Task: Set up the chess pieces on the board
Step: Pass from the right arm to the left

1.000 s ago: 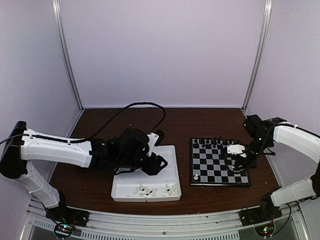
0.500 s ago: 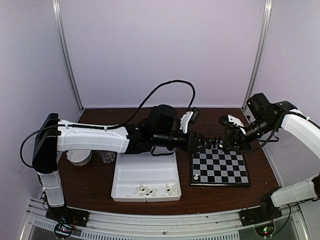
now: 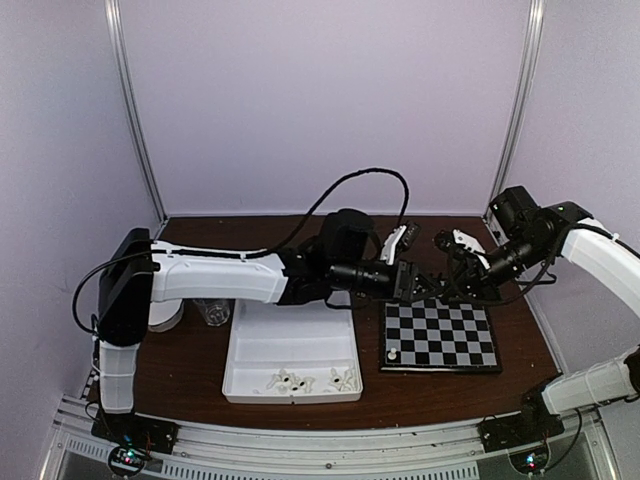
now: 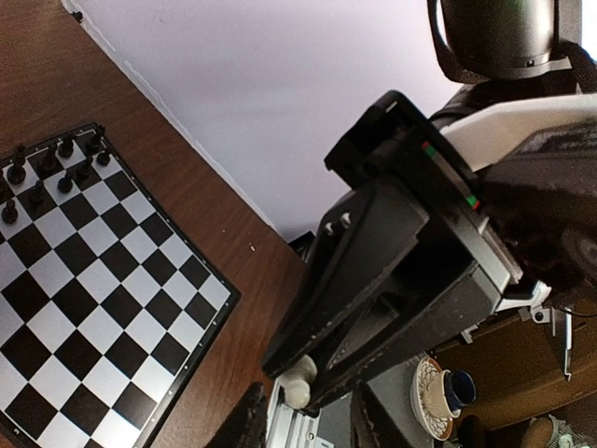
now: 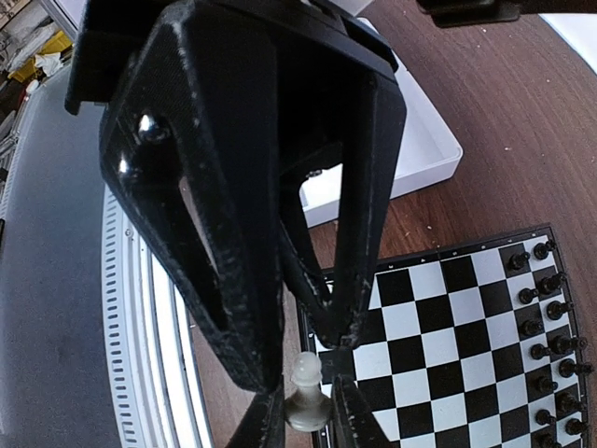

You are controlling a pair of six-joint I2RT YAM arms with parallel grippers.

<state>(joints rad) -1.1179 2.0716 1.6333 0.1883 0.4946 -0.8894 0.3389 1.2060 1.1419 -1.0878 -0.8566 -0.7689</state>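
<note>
Collision threatens mid-frame above the board (image 3: 440,337): left gripper (image 3: 412,281), closing on a white pawn (image 4: 298,389), nearly meets right gripper (image 3: 450,275), pinching the same pawn (image 5: 306,393).

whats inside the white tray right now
A few white chess pieces lie along the near wall of the tray; the middle looks bare. The left arm covers its far edge.

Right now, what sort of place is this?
Probably a robot test booth: plain lilac wall panels on metal corner posts, a brown wooden table, and a small black-and-grey chessboard.
</note>
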